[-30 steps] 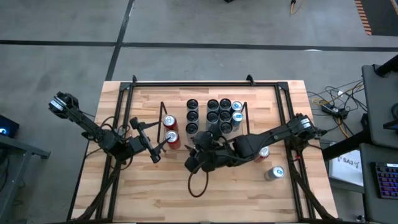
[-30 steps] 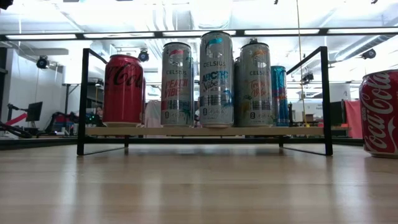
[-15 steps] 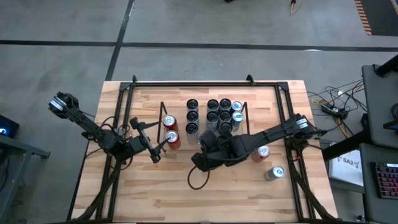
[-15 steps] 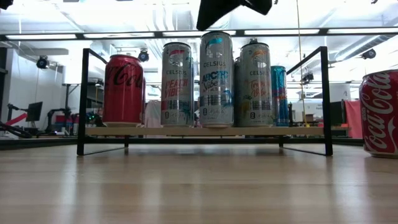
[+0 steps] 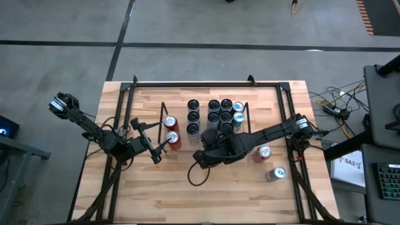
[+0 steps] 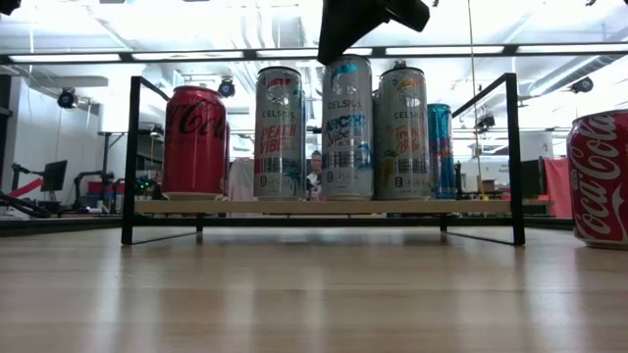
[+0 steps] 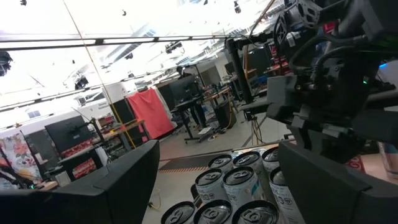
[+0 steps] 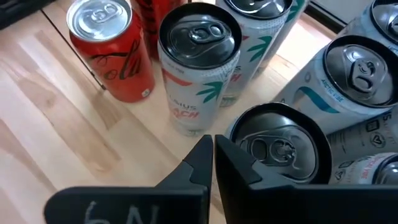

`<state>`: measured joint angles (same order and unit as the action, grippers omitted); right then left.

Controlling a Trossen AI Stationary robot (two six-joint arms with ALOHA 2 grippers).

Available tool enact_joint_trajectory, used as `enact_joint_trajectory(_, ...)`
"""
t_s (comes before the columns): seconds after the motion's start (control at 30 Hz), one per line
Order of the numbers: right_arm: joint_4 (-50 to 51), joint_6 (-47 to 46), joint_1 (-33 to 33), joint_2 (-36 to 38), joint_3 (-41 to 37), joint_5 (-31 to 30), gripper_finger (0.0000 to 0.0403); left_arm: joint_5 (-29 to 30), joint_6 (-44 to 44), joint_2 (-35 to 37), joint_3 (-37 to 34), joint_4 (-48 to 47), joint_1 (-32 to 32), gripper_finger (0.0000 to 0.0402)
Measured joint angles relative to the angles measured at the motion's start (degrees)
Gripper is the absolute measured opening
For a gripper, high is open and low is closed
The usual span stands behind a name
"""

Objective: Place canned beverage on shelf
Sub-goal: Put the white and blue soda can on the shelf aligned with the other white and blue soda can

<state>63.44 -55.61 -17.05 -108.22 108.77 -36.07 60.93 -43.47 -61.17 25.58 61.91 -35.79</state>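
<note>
High view shows the right gripper [image 5: 199, 155] at the near edge of the shelf [image 5: 245, 117], its fingers pressed fully together and holding nothing. From the right wrist view, the closed fingers [image 8: 211, 163] sit just in front of the top of a silver Celsius can [image 8: 280, 144] standing on the shelf, next to a peach Celsius can [image 8: 198, 68] and a red cola can [image 8: 109, 46]. Low view has the dark gripper just above the middle tall can [image 6: 346, 127], with the cans upright in rows on the shelf's wood base. Two more cans [image 5: 275, 172] stand off the shelf on the counter [image 5: 162, 200] by the right arm. The left gripper [image 5: 159, 150] hovers beside the shelf's left end, fingers spread wide and empty
</note>
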Motion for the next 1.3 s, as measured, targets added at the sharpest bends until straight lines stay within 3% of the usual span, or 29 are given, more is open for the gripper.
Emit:
enact_joint_trajectory(1.0, 2.27, 4.77, 0.86, 0.11, 4.35, -5.08, 0.0009, 0.00, -0.01, 0.00, 0.00, -0.22, -0.01, 0.0311)
enact_joint_trajectory(1.3, 2.94, 5.87, 3.88, 0.11, 3.43, -2.38, 0.0009, 0.00, -0.38, 0.00, 0.00, -0.22, 0.00, 0.0311)
